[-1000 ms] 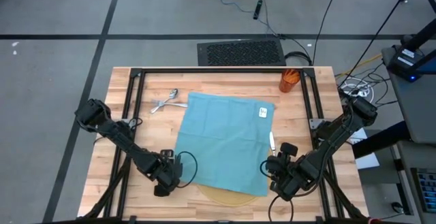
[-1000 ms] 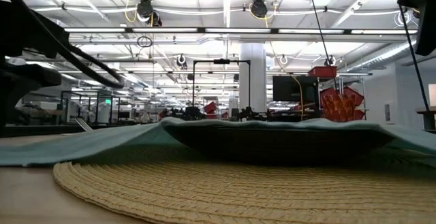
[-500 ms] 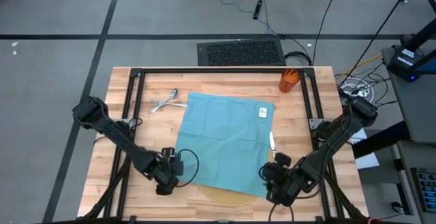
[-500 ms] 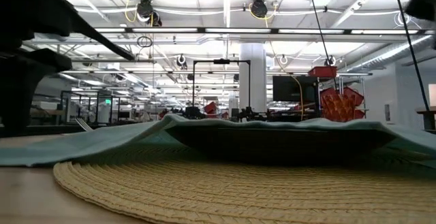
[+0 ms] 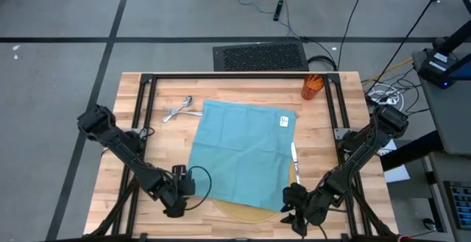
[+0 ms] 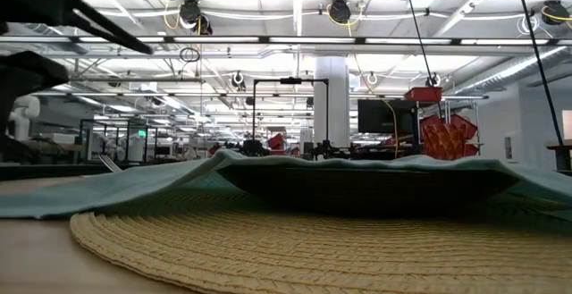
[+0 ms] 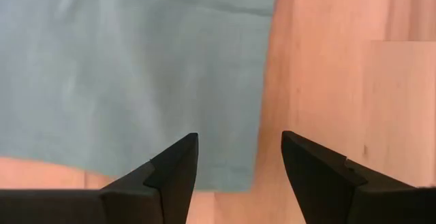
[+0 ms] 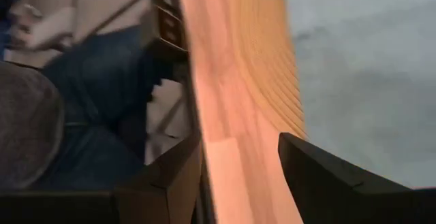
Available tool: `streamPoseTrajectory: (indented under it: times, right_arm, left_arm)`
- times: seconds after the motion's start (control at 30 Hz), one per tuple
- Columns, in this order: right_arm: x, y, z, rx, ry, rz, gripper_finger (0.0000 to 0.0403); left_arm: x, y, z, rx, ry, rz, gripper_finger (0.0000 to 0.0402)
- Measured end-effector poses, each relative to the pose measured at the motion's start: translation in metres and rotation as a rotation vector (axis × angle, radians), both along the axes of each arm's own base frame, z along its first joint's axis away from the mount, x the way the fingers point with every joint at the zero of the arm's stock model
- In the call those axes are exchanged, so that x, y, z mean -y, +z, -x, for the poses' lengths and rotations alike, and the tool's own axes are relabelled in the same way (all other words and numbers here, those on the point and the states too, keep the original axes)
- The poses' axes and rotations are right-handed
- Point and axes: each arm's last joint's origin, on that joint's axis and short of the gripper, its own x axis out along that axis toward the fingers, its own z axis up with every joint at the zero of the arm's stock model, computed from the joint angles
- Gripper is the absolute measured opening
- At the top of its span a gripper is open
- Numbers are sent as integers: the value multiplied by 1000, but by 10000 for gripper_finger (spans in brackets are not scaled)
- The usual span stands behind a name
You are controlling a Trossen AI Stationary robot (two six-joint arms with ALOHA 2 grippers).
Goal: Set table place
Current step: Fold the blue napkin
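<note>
**Napkin draped over the setting, both arms at the near edge**

The teal napkin (image 5: 243,150) lies spread flat over the woven mat (image 5: 246,211) and the dark bowl (image 6: 357,187), hiding most of the place. The left gripper (image 5: 176,198) hovers at the cloth's near corner, fingers apart and empty; the right gripper (image 5: 293,211) does likewise at the desk (image 5: 147,124) edge. Each seems placed to pinch a corner and lift. Fork and spoon (image 5: 179,109), knife (image 5: 294,154) and orange cup (image 5: 313,86) wait aside.

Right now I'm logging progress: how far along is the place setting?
Done: the mat is down, the bowl on it. In hand: nothing; the left hand and right hand are open. Left: the napkin drapes the bowl; cutlery and cup sit apart.
</note>
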Motion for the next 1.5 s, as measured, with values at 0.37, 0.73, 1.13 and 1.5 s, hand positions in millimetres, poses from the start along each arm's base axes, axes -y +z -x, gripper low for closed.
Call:
streamPoseTrajectory:
  times: [0.37, 0.73, 1.13, 1.5]
  right_arm:
    - [-24, -8, -22, -130, 40, 196, 154]
    - [-40, -26, -27, -268, 27, 317, 153]
    - [-34, -31, -17, -348, 7, 403, 153]
    - [-37, -57, -19, -392, 4, 472, 153]
  left_arm:
    - [13, -10, 21, 40, 98, -122, 196]
    - [27, -21, 25, 57, 35, -116, 196]
    - [28, -45, 18, 55, 43, -230, 195]
    - [29, -46, 17, 80, 71, -244, 195]
